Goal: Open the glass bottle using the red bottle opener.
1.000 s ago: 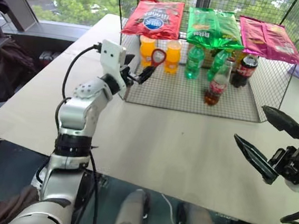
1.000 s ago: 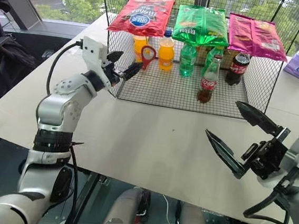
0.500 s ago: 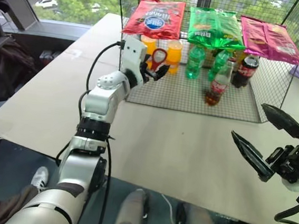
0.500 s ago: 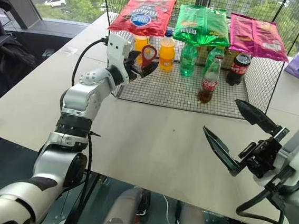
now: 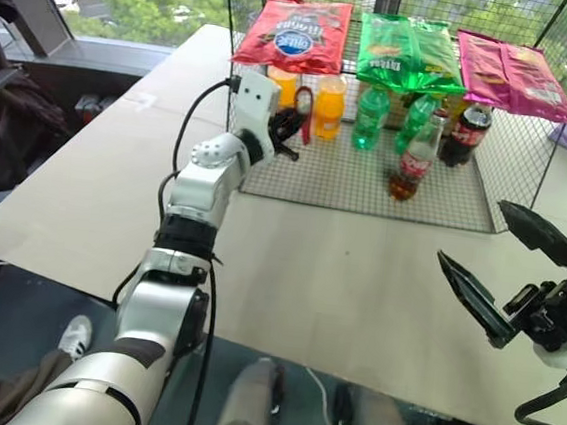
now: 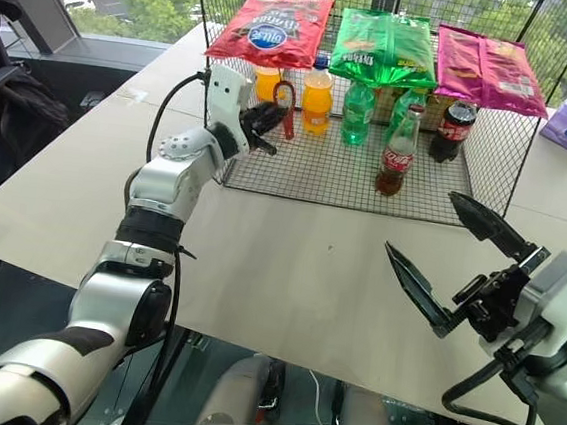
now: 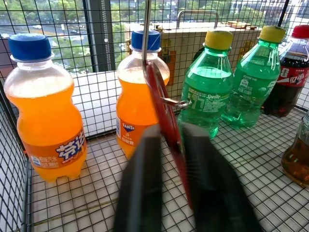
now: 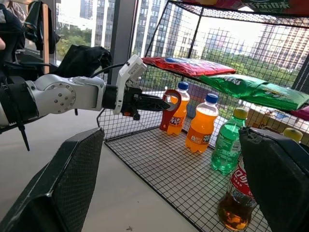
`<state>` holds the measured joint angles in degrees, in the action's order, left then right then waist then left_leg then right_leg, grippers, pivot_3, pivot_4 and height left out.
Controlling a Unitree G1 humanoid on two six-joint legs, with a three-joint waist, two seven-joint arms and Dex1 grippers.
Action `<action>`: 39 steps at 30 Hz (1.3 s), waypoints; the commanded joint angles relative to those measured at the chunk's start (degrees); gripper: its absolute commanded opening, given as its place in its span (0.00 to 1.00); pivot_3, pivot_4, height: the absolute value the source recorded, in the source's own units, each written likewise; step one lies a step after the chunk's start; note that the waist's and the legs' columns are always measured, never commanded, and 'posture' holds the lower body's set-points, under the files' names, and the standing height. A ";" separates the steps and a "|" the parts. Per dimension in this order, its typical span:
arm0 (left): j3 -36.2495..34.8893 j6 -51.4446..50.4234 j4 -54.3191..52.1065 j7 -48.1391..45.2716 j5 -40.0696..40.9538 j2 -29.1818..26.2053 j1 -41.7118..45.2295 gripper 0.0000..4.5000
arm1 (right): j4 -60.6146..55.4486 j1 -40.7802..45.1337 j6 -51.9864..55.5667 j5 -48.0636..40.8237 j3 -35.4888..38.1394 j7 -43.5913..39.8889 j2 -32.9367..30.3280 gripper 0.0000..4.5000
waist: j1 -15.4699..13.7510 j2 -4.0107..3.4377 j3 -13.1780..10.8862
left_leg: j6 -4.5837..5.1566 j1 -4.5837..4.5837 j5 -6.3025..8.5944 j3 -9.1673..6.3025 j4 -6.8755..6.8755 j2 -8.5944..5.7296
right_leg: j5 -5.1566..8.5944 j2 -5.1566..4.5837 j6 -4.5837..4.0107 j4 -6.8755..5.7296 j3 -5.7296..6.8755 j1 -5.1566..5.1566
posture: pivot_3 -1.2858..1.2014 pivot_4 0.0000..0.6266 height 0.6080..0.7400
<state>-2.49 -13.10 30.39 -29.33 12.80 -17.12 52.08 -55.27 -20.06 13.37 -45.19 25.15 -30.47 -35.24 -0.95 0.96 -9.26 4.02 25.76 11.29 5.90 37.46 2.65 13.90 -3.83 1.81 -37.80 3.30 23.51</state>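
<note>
**Left end effector clamped on the red opener inside the wire rack**

Left eye view: the left end effector (image 5: 293, 131) reached into the wire rack (image 5: 465, 205) at about 11 o'clock on the tabletop (image 5: 288, 273), its fingers closed on the red bottle opener (image 5: 303, 114). The opener stood edge-on with its long axis roughly upright, loop uppermost. The glass bottle (image 5: 413, 157) stood upright at about 1 o'clock, neck pointing up, a red label band round its middle, well apart from the opener.

Right eye view: the right end effector (image 6: 449, 264) hovered over the near right part of the tabletop at about 4 o'clock, its two black fingers spread wide with nothing between them. Three snack bags lay on the rack's middle shelf: a red bag (image 6: 271, 26), a green bag (image 6: 383, 47) and a pink bag (image 6: 488, 68); their print could not be read.

Left wrist view: the opener rose between the two fingers (image 7: 141, 188), tilted slightly, in front of an orange bottle (image 7: 140, 104) marked "Fanta". A second orange bottle (image 7: 46, 111) carried Chinese characters, and a green bottle (image 7: 208, 87) read "Sprite". A dark cola bottle (image 7: 289, 72) with a red cap stood farther off.

Right wrist view: the opener's loop showed against the orange bottles, gripped by the left end effector, while the glass bottle stood nearer the camera, between the parted fingers.
</note>
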 commanded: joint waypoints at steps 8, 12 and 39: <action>-2.85 3.67 -2.08 -11.34 4.17 -2.66 -0.22 0.00 | -0.30 0.04 0.35 0.11 1.46 1.05 -0.53 1.00 | 0.09 0.01 -0.01 | 0.00 -0.01 0.00 0.01 0.00 0.00 | 0.00 0.00 0.00 -0.01 -0.01 0.00 | 0.52 0.24 1.00; -3.37 3.71 -1.27 -15.49 5.49 -3.98 -0.20 0.00 | 0.26 0.55 1.31 0.44 0.55 1.52 -0.86 1.00 | 0.03 0.01 -0.01 | 0.00 0.00 0.00 0.01 0.01 0.00 | 0.00 0.00 0.00 -0.02 -0.01 0.00 | 0.52 0.24 1.00; -9.46 -41.21 -33.32 -25.48 46.35 -3.11 -13.83 0.00 | 19.04 35.57 28.29 -20.55 -23.41 21.98 10.49 1.00 | 0.10 0.04 -0.03 | 0.00 0.08 -0.01 -0.09 0.40 0.17 | -0.02 0.13 -0.04 -0.19 -0.01 -0.06 | 0.52 0.24 1.00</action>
<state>-10.98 -53.37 0.48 -55.03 56.39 -19.86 37.86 -35.89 14.30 41.16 -63.62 1.16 -8.36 -25.10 -0.85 1.00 -9.29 4.02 25.86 11.28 5.81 37.86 2.80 13.88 -3.69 1.77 -37.98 3.29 23.45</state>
